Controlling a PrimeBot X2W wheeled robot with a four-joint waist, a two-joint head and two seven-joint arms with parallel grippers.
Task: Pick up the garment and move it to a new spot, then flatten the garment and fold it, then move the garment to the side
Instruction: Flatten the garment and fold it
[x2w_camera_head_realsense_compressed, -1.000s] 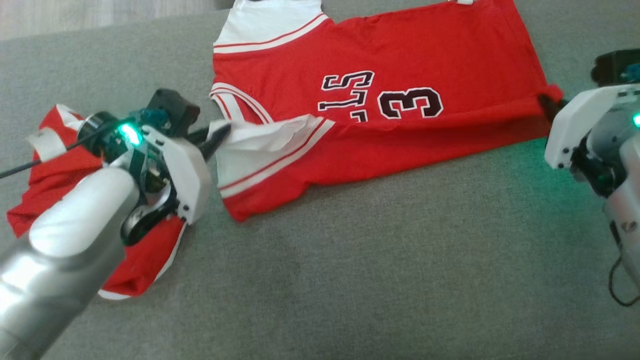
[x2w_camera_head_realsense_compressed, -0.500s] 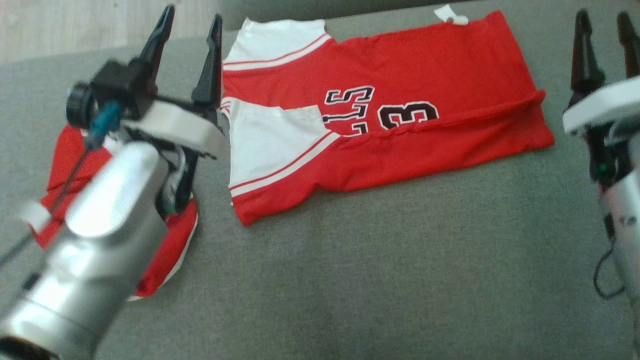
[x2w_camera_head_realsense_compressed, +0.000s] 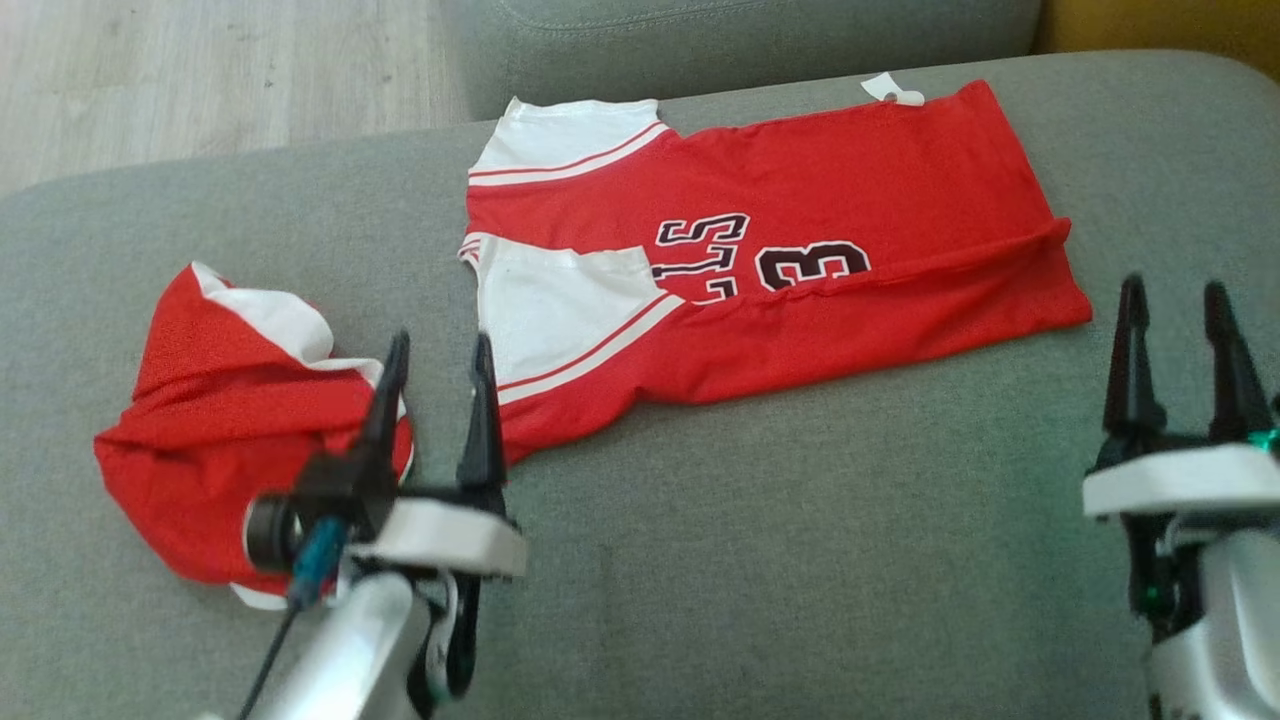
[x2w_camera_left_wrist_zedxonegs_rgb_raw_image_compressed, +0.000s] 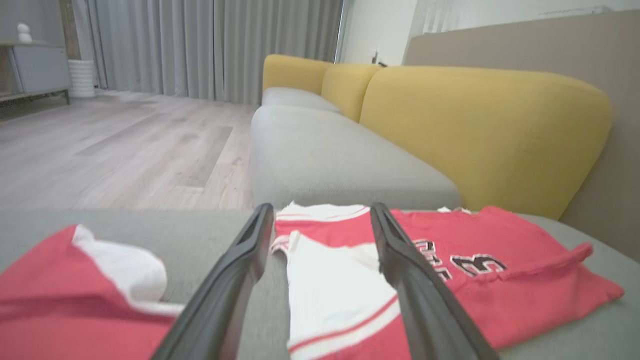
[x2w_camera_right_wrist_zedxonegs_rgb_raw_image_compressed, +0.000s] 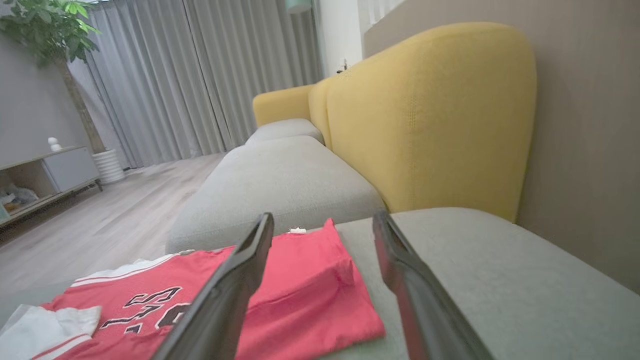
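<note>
The fingers (x2w_camera_head_realsense_compressed: 483, 410) of the left gripper (x2w_camera_head_realsense_compressed: 440, 350) stand wide apart and empty, just below the white sleeve (x2w_camera_head_realsense_compressed: 560, 300) of the shirt (x2w_camera_head_realsense_compressed: 830, 180). The right gripper (x2w_camera_head_realsense_compressed: 1175, 292), its fingers equally wide and empty, sits just off the shirt's hem corner. The shirt lies on the grey sofa cushion (x2w_camera_head_realsense_compressed: 800, 560), with its near edge folded up over its body. To the left of the shirt lies a crumpled red garment (x2w_camera_head_realsense_compressed: 220, 430).

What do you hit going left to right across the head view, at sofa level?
crumpled red garment → left gripper, open → numbered red jersey, laid out flat and partly folded → right gripper, open
</note>
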